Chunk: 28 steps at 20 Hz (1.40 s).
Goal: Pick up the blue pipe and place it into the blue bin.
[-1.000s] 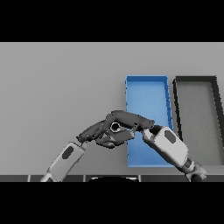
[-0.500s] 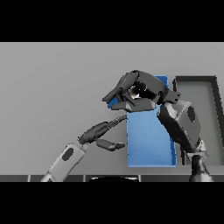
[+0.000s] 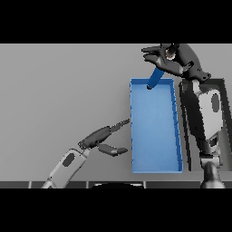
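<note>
The blue pipe point(image 3: 155, 78) hangs tilted in the air, its lower end just above the far rim of the blue bin point(image 3: 154, 131). My right hand point(image 3: 174, 58) is raised over that far end, its fingers curled round the pipe's upper end, whose whitish tip shows between the fingers and the palm. My left hand point(image 3: 100, 136) lies low over the grey table to the left of the bin, open, with its fingers pointing toward the bin's left wall and its thumb spread apart. The bin's blue floor shows bare.
A black bin point(image 3: 225, 113) stands directly to the right of the blue one, largely covered by my right forearm point(image 3: 206, 113). The grey table point(image 3: 54, 90) stretches away to the left and far side.
My right hand has risen with the pipe and carried it farther back and to the right, over the bin's far end. The left hand has stayed beside the bin.
</note>
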{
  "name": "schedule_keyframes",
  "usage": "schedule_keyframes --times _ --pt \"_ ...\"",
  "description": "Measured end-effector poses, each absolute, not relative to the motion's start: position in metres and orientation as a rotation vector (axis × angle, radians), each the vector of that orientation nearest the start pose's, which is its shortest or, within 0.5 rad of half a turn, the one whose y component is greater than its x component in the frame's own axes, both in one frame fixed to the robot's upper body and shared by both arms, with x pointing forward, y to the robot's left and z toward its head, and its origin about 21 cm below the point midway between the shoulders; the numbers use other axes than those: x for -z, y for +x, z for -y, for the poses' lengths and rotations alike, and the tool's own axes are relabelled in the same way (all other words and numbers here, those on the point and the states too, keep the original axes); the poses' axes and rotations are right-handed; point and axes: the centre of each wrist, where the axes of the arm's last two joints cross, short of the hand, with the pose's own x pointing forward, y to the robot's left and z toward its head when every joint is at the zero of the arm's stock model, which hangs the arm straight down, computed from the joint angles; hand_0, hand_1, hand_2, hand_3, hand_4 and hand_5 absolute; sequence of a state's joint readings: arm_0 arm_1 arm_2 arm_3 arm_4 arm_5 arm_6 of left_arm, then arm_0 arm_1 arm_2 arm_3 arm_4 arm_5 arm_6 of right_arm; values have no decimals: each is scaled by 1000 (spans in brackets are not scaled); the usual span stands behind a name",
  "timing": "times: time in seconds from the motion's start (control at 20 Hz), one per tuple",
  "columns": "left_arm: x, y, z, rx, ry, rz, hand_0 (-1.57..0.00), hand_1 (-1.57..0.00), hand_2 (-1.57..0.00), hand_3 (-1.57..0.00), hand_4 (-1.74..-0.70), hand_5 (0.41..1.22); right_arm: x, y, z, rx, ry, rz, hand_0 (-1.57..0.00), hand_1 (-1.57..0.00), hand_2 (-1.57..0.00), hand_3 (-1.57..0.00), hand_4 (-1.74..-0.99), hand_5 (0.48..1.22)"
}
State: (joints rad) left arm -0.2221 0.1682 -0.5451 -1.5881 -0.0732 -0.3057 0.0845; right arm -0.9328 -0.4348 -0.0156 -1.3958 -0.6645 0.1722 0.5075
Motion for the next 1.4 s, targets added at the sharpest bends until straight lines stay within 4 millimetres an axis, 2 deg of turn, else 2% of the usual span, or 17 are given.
schedule_keyframes --times 0.25,0.35,0.45,0.55,0.65,0.7,0.75,0.85,0.9,1.0,1.15,1.3,1.4 --pt "-42 256 -125 978 -426 1512 1 1 1 1 -888 473 -225 378 235 -342 350 1504 -1571 -1571 -1571 -1571 -1741 1120" --pt "-36 254 -123 982 -434 1514 1 1 1 1 -887 466 -200 375 244 -294 320 1420 -1571 -1571 -1571 -1571 -1741 1120" --pt "-40 255 -119 983 -438 1527 1 1 1 1 -881 463 -176 373 248 -278 282 1329 -1571 -1571 -1571 -1571 -1741 1122" --pt "-38 255 -121 984 -434 1526 1 1 1 1 -882 464 -148 363 251 -287 263 1230 -1571 -1571 -1571 -1571 -1655 1124" --pt "-38 255 -120 980 -433 1517 1 1 1 1 -884 460 -129 358 253 -304 242 1153 -1571 -1571 -1571 -1571 -1591 1114" --pt "-37 257 -119 976 -427 1510 1 1 1 1 -885 457 -121 358 255 -314 213 1109 -1571 -1571 -1571 -1330 -1599 1110" --pt "-40 255 -121 976 -443 1528 1 1 1 1 -886 455 -113 356 258 -318 192 1054 -1563 -1459 -1393 -1122 -1547 1133" --pt "-42 254 -120 978 -436 1524 1 1 1 1 -885 454 -99 352 258 -276 184 947 -1045 -933 -891 -718 -1455 1164" --pt "-42 253 -118 977 -426 1514 1 1 1 1 -885 453 -91 352 256 -264 181 890 -836 -746 -712 -574 -1392 1176" --pt "-40 254 -118 985 -424 1500 1 1 1 1 -888 453 -92 355 249 -247 185 824 -534 -477 -456 -367 -1285 1141" --pt "-42 255 -119 980 -421 1501 1 1 1 1 -893 454 -93 353 250 -379 120 785 -273 -244 -233 -187 -1179 975" --pt "-41 253 -118 978 -436 1511 1 1 1 1 -897 450 -86 353 241 -514 27 793 -139 -124 -119 -95 -1131 857" --pt "-39 255 -122 982 -428 1505 1 1 1 1 -901 453 -80 355 244 -549 -13 814 -89 -79 -76 -61 -1126 794"
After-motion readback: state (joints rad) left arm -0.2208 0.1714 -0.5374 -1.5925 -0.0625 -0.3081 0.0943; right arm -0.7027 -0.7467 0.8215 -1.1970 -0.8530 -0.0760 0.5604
